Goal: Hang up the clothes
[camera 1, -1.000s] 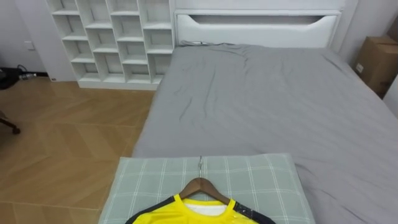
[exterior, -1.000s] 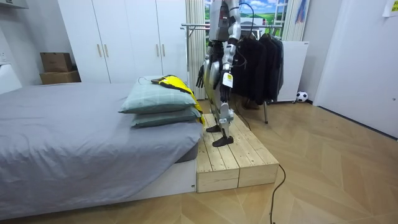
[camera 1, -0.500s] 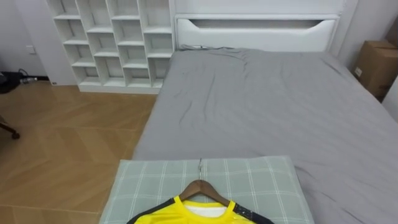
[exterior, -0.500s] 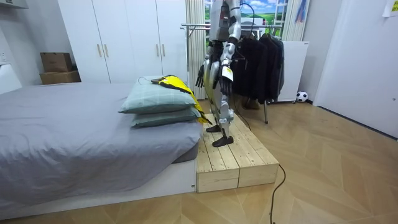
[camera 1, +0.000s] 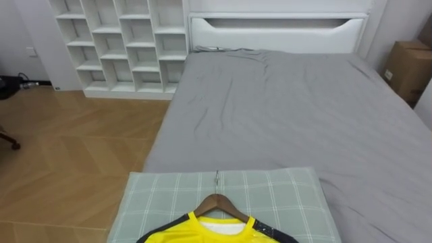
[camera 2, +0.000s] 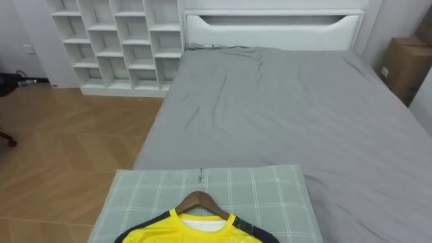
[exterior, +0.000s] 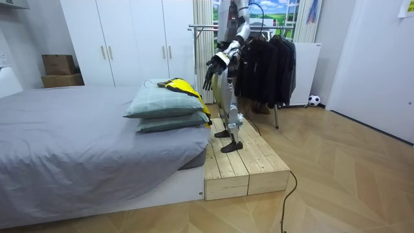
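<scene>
A yellow shirt with dark shoulders [camera 1: 209, 233] lies on a brown wooden hanger [camera 1: 217, 201], its metal hook pointing toward the headboard. Both rest on a green checked pillow [camera 1: 283, 196] at the foot of the bed, just below me. In the room view the shirt [exterior: 184, 87] tops two stacked pillows [exterior: 165, 107]. I stand on a wooden platform [exterior: 246, 162] facing the bed. My left hand [exterior: 212, 66] is raised forward at about waist height, open, a little short of the shirt and touching nothing. Behind me a clothes rack [exterior: 259, 27] carries dark garments [exterior: 265, 65].
The grey bed [camera 1: 290, 108] stretches ahead to a white headboard. White cube shelves [camera 1: 121, 40] stand at the far left over wooden floor. A cardboard box [camera 1: 408, 67] sits at the right. White wardrobes [exterior: 129, 39] line the wall beyond the bed.
My left arm has swung up from hanging at my side to reaching forward toward the pillows. The shirt and hanger have not moved.
</scene>
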Tool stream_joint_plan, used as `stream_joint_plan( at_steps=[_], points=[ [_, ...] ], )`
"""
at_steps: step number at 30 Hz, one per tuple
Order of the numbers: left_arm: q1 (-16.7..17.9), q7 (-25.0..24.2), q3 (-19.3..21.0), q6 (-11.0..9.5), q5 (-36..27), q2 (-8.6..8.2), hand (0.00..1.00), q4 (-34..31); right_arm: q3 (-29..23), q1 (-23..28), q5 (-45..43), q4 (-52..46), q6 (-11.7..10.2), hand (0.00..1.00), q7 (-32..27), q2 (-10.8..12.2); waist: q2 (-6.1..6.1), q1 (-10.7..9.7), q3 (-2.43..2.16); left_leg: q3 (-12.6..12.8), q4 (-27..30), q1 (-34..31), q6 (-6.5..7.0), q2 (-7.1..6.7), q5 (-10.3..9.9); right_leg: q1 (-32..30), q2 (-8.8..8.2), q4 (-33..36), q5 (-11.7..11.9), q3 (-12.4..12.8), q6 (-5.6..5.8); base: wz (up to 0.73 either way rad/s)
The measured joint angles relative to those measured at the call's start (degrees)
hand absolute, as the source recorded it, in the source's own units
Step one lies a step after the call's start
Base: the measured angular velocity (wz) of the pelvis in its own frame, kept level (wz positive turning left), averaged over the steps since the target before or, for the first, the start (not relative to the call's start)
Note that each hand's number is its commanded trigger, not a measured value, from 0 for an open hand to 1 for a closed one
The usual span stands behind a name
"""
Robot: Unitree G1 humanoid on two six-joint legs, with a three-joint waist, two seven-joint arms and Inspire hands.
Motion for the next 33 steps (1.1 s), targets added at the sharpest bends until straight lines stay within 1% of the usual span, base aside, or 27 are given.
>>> stream_joint_plan(
  at_steps=[2, 3, 6, 7, 8, 11, 13, 14, 16, 20, 23, 25, 29, 33],
  points=[
    [0.16, 0.11, -0.24, 0.14, 3.45, 0.0, 0.0, -2.5, -0.57, 0.11, 0.05, -0.11, 0.0, 0.0, -0.12, -0.22, 0.11, -0.41, 0.0, -0.16, 0.02, -0.17, 0.0, -0.02, 0.0, -0.06, -0.01, -0.03, 0.0, -0.12, 0.0, 0.03],
    [0.16, 0.12, -0.4, 0.15, 4.14, 0.02, 0.0, -3.21, -0.57, 0.18, 0.08, -0.27, 0.0, 0.0, -0.17, -0.37, 0.18, -0.51, -0.01, -0.16, 0.02, -0.22, 0.0, -0.02, 0.0, -0.08, -0.02, -0.03, 0.0, -0.12, 0.0, 0.0],
    [0.01, 0.14, -1.6, 0.35, 7.33, 0.72, 0.0, -6.13, -0.58, 0.58, -0.44, -1.9, 0.01, 0.0, -0.31, -0.88, 0.63, -1.32, -0.07, -0.09, 0.03, -0.48, 0.0, 0.0, 0.0, -0.37, 0.0, -0.06, 0.0, -0.07, 0.0, 0.0],
    [0.03, 0.13, -2.19, 0.45, 8.58, 0.88, 0.0, -7.09, -0.59, 0.65, -1.02, -2.03, 0.01, 0.0, -0.26, -1.02, 0.86, -1.45, -0.2, -0.09, 0.04, -0.44, 0.0, 0.0, 0.0, -0.34, 0.0, -0.05, 0.0, -0.03, 0.0, 0.0],
    [0.03, 0.13, -3.22, 0.45, 10.11, 0.95, 0.0, -8.34, -0.58, 0.73, -1.29, -2.02, -0.02, 0.0, -0.14, -1.22, 0.99, -1.85, -0.19, -0.08, 0.04, -0.4, 0.0, -0.01, 0.0, -0.33, -0.01, -0.04, 0.0, 0.0, 0.0, 0.0],
    [0.0, -0.07, -5.25, 0.37, 14.42, 1.2, 0.0, -10.08, -0.53, 0.49, -1.47, -1.98, -0.3, 0.0, 0.31, -1.38, 0.94, -2.61, -0.32, -0.07, 0.04, -0.35, 0.0, -0.01, 0.0, -0.32, 0.0, -0.03, 0.0, 0.0, 0.0, 0.0],
    [-0.13, -0.21, -5.84, 0.29, 15.93, 1.22, 0.0, -10.73, -0.53, 0.52, -1.47, -1.93, -0.78, 0.0, 0.56, -1.38, 0.9, -2.89, -0.32, 0.01, 0.05, -0.26, 0.0, 0.02, 0.0, -0.3, 0.02, -0.01, 0.0, 0.1, -0.01, -0.02],
    [-0.3, -0.22, -6.54, 0.25, 16.31, 1.31, 0.0, -11.09, -0.54, 0.6, -1.45, -1.88, -1.0, 0.0, 0.62, -1.38, 0.74, -3.06, -0.22, 0.02, 0.04, -0.16, 0.0, 0.02, 0.0, -0.3, 0.02, 0.01, 0.01, 0.26, -0.01, -0.06],
    [-0.52, -0.3, -6.8, -0.02, 17.35, 1.34, 0.0, -11.2, -0.54, 0.6, -1.51, -1.87, -1.26, 0.0, 0.73, -1.38, 0.68, -3.15, -0.19, 0.05, 0.03, 0.01, 0.0, 0.02, 0.0, -0.3, 0.06, 0.04, 0.01, 0.66, -0.01, -0.09],
    [-0.81, -0.67, -7.29, -0.02, 17.38, 1.52, 0.0, -11.18, -1.6, 0.46, -2.71, -1.9, -1.3, 0.0, 1.67, -1.35, 0.53, -4.18, 0.07, 0.18, -0.15, 0.09, 0.0, 0.0, 0.0, -0.35, 0.07, 0.01, 0.01, 1.28, 0.0, -0.03],
    [-1.43, -1.25, -7.32, 0.0, 17.47, 1.53, 0.0, -10.55, -1.91, 0.48, -3.02, -1.9, -1.37, 0.0, 1.99, -1.36, 0.47, -4.47, 0.2, 0.41, -0.2, 0.11, 0.0, 0.02, 0.0, -0.41, 0.1, 0.04, 0.01, 1.33, 0.0, 0.0],
    [-1.77, -1.34, -7.55, 0.0, 18.01, 1.53, 0.0, -10.17, -2.22, 0.44, -3.76, -1.92, -1.43, 0.0, 2.03, -1.36, 0.44, -4.48, 0.2, 0.49, -0.21, 0.11, 0.0, 0.02, 0.0, -0.43, 0.11, 0.03, 0.01, 1.36, 0.0, 0.0],
    [-3.43, -1.73, -7.58, 0.05, 21.52, 1.57, 0.0, -7.76, -2.85, -0.05, -5.8, -1.83, -1.46, 0.0, 2.03, -1.39, 0.58, -4.51, 0.2, 0.48, -0.21, 0.11, 0.0, 0.02, 0.0, -0.43, 0.12, 0.03, 0.02, 1.39, 0.0, 0.0],
    [-4.53, -1.83, -7.67, 0.13, 22.53, 1.57, 0.0, -5.81, -3.31, -0.18, -6.74, -1.85, -1.46, 0.0, 2.05, -1.39, 0.83, -4.6, 0.08, 0.48, -0.21, 0.12, 0.0, 0.02, 0.0, -0.43, 0.13, 0.0, 0.02, 1.47, 0.0, 0.0]
  ],
)
